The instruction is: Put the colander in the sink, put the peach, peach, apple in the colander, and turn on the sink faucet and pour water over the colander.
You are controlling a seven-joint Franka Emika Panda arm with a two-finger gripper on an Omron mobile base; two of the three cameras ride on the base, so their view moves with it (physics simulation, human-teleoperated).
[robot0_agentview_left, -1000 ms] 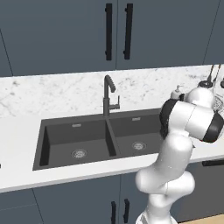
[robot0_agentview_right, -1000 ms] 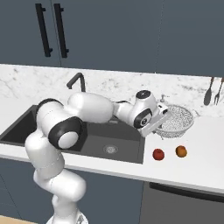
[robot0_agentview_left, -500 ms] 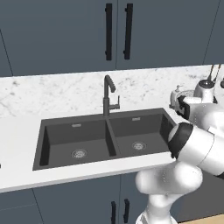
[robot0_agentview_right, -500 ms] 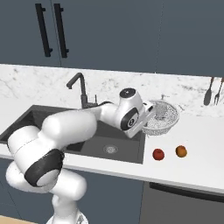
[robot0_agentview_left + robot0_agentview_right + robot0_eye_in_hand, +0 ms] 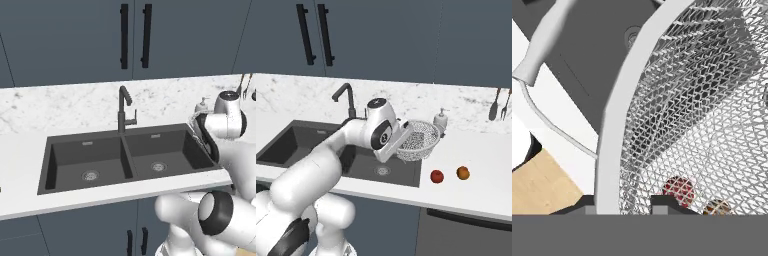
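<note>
arm (image 5: 331, 165): glossy white, rounded thick segments
joints: dark grey round caps
wrist (image 5: 381, 131): white with a black disc
fingertips (image 5: 664, 202): small, dark

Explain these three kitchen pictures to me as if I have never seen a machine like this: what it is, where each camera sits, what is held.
It is a white robot arm on a wheeled base, in a rendered kitchen. Two cameras ride on the base, one behind each side of the arm; the third sits on its hand. The tool is shut on the rim of a wire-mesh colander, holding it lifted at the right edge of the dark double sink. An apple and an orange fruit lie on the counter. The faucet runs no water.
</note>
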